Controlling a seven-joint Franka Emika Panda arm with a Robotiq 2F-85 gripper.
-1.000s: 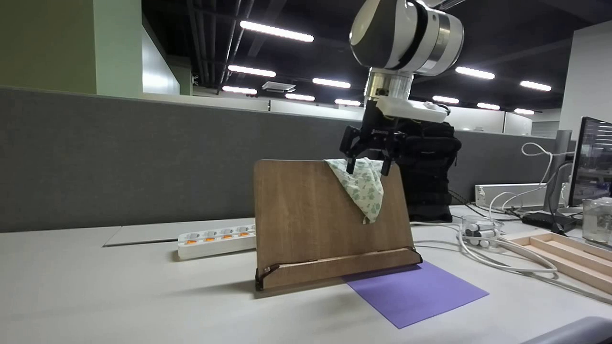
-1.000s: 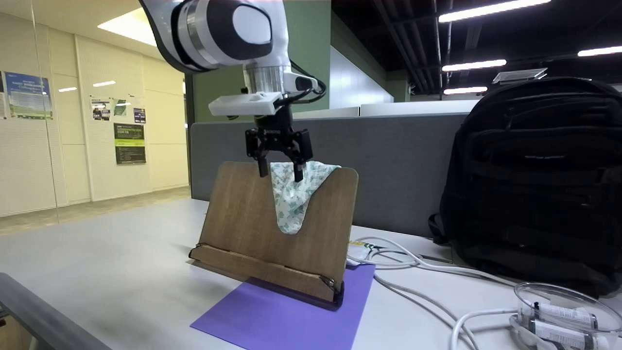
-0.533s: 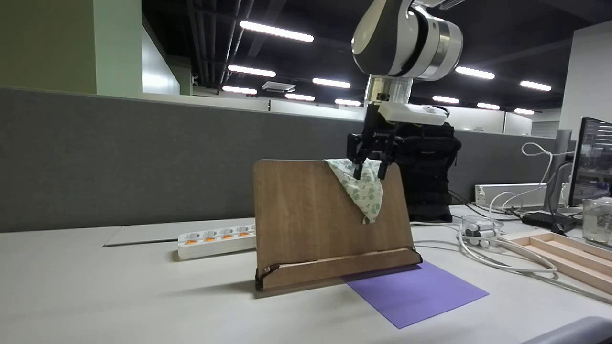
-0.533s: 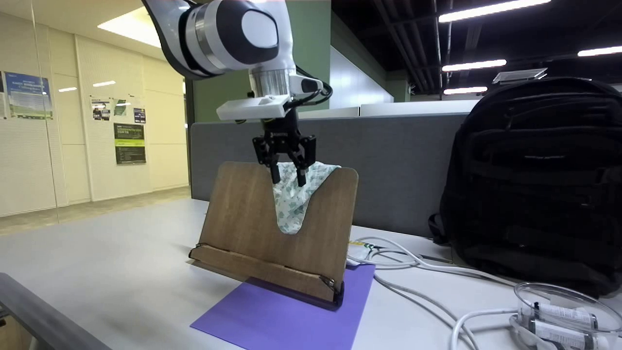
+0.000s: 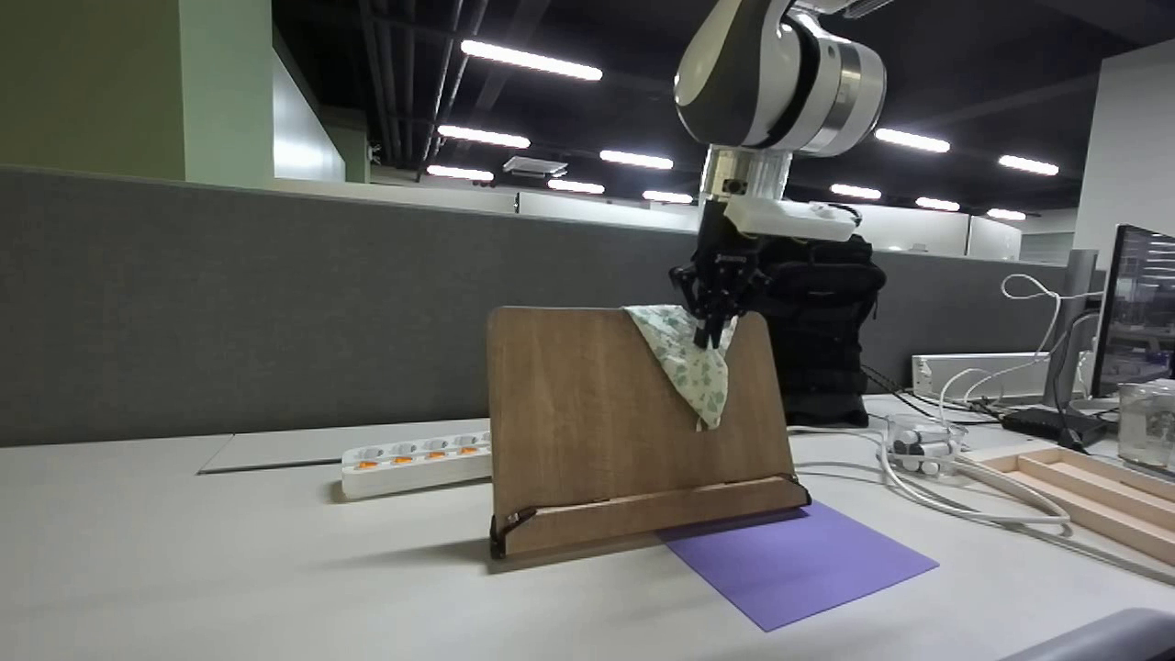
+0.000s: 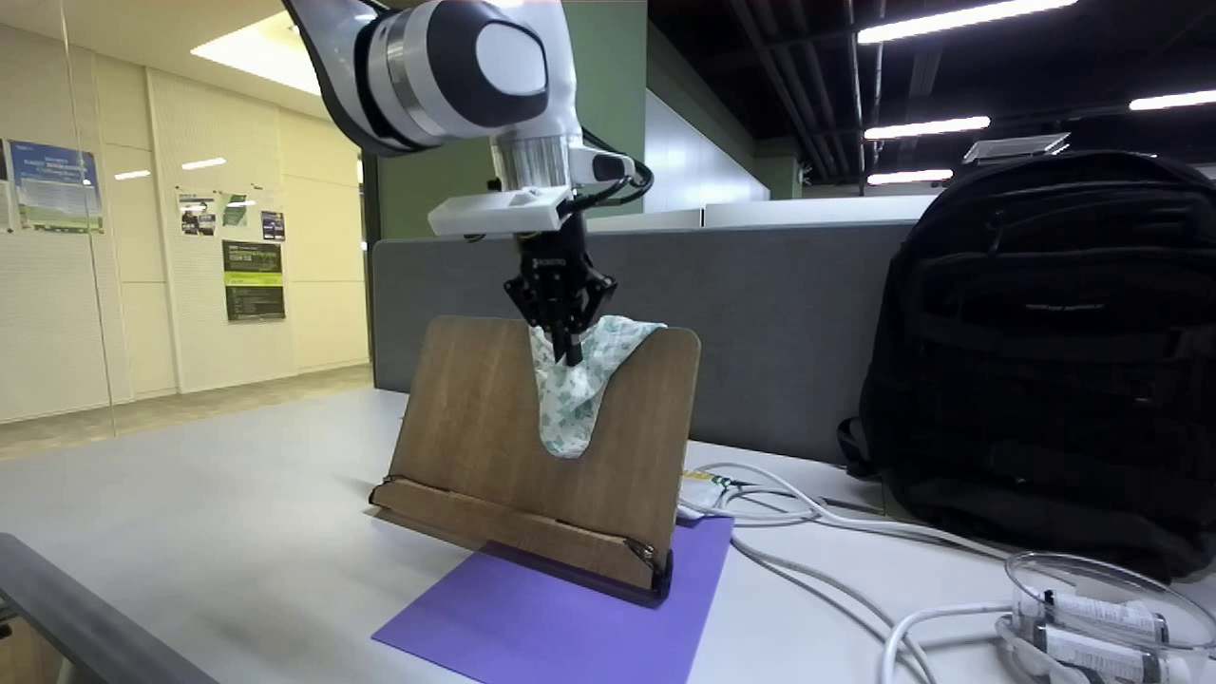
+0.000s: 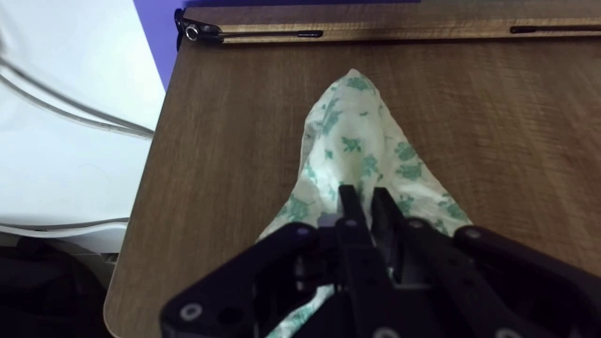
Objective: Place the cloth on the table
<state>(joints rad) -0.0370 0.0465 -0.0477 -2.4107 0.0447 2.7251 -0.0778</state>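
Note:
The cloth (image 5: 702,386), white with green print, hangs over the top edge of an upright wooden stand (image 5: 587,413) and tapers to a point down its front. In both exterior views the gripper (image 6: 568,355) reaches down in front of the stand's upper part, its fingers close together on the cloth. The wrist view shows a narrow gap at the gripper (image 7: 364,191), with a fold of cloth (image 7: 352,136) between the fingertips. The part of the cloth behind the stand is hidden. The white table (image 5: 275,560) lies below.
A purple sheet (image 5: 808,569) lies partly under the stand. Behind it sits a white power strip (image 5: 418,466). A black backpack (image 6: 1045,380), loose white cables (image 6: 807,579), a clear dish with small bottles (image 6: 1092,617) and a wooden tray (image 5: 1083,496) stand around it.
The gripper has come down slightly to the cloth, and its fingers have drawn together from wide apart. The cloth's edge has been pulled inward a little. The stand has not moved.

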